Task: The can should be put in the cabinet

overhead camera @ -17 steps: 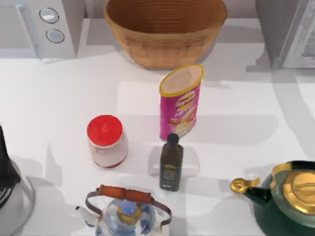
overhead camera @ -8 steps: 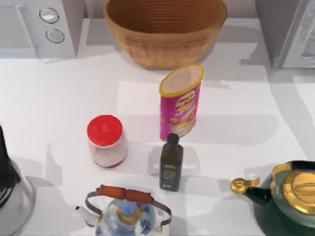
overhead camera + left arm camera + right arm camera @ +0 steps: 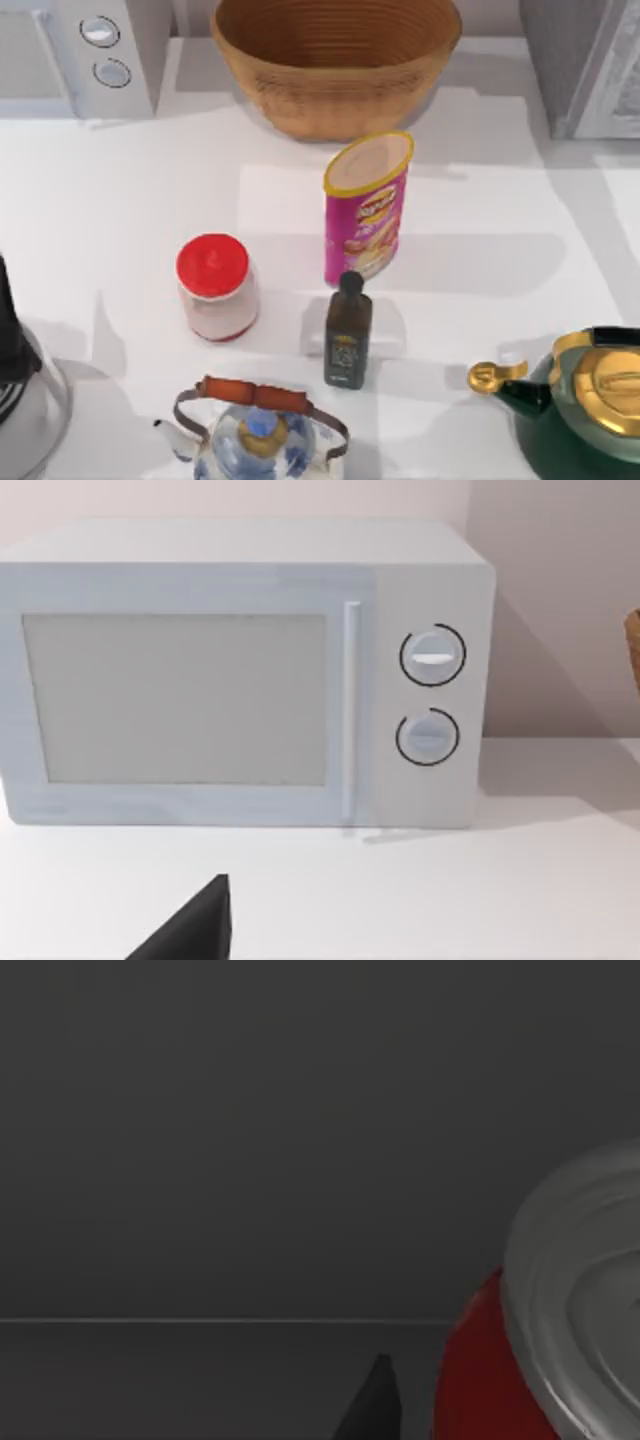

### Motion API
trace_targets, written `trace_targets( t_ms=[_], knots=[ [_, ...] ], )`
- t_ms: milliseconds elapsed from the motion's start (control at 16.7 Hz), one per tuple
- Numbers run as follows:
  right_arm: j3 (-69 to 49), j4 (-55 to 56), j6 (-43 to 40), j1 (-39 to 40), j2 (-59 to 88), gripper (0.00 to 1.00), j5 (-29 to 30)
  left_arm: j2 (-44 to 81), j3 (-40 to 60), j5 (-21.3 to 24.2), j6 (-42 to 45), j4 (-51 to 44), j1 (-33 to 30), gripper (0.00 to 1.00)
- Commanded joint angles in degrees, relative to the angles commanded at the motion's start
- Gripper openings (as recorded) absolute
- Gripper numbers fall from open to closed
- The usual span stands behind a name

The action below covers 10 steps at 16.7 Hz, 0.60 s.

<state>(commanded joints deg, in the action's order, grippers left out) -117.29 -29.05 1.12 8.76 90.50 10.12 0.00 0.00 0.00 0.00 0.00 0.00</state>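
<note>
The can, red with a silver top, is at the right gripper; whether either hand is spread, I cannot tell.

1. Basket (image 3: 335,60): woven wicker, ribbed and matt.
2. Chips canister: printed, slightly glossy wrap.
3. Green kettle (image 3: 585,410): glossy glaze, gold metallic trim.
4. Desk (image 3: 120,210): smooth matt white.
5. Jar (image 3: 215,287): smooth red lid.

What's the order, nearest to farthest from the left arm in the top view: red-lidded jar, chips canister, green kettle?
From the left arm at the left edge:
1. red-lidded jar, left of centre
2. chips canister, centre
3. green kettle, front right
</note>
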Motion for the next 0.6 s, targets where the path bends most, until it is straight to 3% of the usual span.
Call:
trace_targets(
  t_ms=[360, 600],
  knots=[
    [-29.06, -6.61, -0.03, -2.07, 19.48, 0.0, -1.95, 0.0, 0.0, 0.0, 0.0, 0.0, 0.0, 1.0],
    [-38.97, -9.2, -0.13, -3.1, 27.52, 0.0, -2.91, 0.0, 0.0, 0.0, 0.0, 0.0, 0.0, 1.0]
  ],
)
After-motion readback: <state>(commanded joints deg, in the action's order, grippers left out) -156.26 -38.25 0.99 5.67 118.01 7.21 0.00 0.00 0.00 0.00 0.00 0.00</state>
